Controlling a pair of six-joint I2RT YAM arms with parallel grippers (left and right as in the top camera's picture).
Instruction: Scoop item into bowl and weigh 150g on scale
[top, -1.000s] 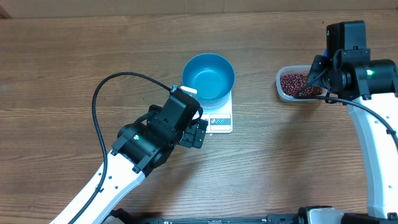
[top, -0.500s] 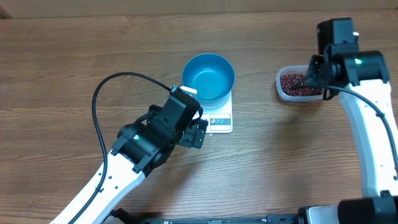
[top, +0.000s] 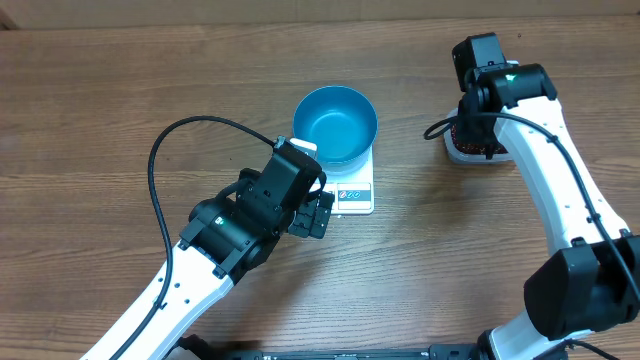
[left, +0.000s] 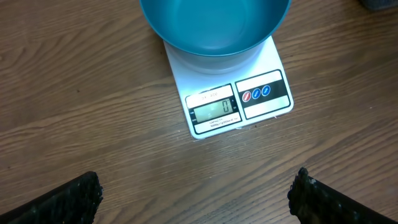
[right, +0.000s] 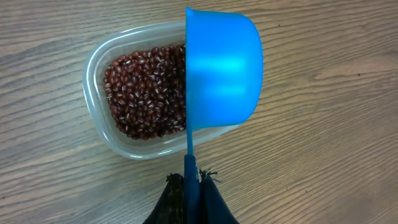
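The empty blue bowl (top: 335, 124) sits on the white scale (top: 352, 192), whose display (left: 214, 112) reads 0. My left gripper (left: 196, 200) hovers over bare wood just in front of the scale, open, with nothing between its fingers. In the right wrist view my right gripper (right: 190, 182) is shut on the handle of a small blue scoop (right: 221, 68). The scoop is turned on its side over the right part of the beans (right: 146, 90), its mouth facing them. What is inside it is hidden.
The beans lie in a clear plastic tub (right: 93, 59) at the right of the table. Overhead, the right arm covers most of the tub (top: 462, 152). The left arm's black cable (top: 160, 150) loops over the table left of the scale.
The right arm has swung left and its wrist has turned, and it now covers most of the tub from above. The left arm, bowl and scale have not moved.
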